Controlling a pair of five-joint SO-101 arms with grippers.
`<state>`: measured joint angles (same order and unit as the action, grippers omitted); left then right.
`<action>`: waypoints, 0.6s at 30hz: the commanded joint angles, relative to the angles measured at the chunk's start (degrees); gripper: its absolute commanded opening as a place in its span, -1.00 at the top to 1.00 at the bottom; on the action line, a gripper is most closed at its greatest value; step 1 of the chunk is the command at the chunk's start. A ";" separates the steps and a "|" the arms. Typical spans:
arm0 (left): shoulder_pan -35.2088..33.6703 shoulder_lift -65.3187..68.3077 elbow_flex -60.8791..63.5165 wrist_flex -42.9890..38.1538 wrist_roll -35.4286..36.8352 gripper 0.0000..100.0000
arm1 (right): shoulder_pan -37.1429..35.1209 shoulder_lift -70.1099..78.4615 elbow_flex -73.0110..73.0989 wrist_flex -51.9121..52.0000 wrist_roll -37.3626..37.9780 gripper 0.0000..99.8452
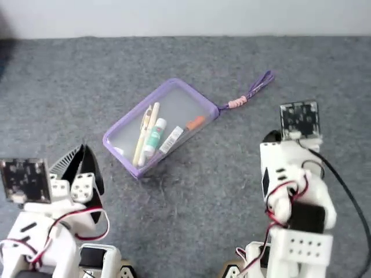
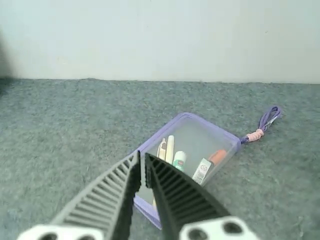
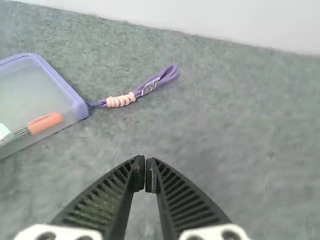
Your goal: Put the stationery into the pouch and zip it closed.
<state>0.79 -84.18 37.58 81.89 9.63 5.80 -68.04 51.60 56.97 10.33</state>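
Left: the left end effector [image 2: 141, 161] hangs over the grey desk [image 1: 232, 191], its fingers pressed together and holding nothing. In the high view it [image 1: 83, 152] sits near the pouch's lower left corner but apart from it.

Centre: the pouch [image 1: 179, 104], clear with a purple rim, lies flat on the desk at a slant, one short end toward the left arm and the other toward the upper right. The stationery shows through its clear face: two cream sticks [image 1: 142, 134] side by side, a white-and-green tube [image 1: 154, 138] just beside them, a white labelled piece [image 1: 172, 139], and an orange piece [image 1: 196, 122] nearest the upper right end. Whether the zip is shut cannot be told.

Right of centre: a purple strap [image 1: 258, 86] with pink beads [image 1: 236, 103] runs from the pouch's right corner, stretched out on the desk.

Right: the right end effector [image 3: 145, 165] hangs over bare desk, fingers together, empty, well apart from the strap and pouch.
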 commanded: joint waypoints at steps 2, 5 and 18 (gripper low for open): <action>-1.41 -6.59 5.76 -0.26 0.26 0.97 | 0.40 -7.34 4.31 1.63 -4.40 0.99; -4.48 -10.99 11.65 -2.29 0.26 0.97 | 0.31 -12.79 9.76 1.54 -5.89 0.98; -6.33 -20.04 30.81 -8.53 0.70 0.97 | 0.22 -34.24 32.09 1.27 -5.98 0.98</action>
<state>-6.33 -103.52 66.33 74.51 9.80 5.71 -103.21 82.64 58.46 5.05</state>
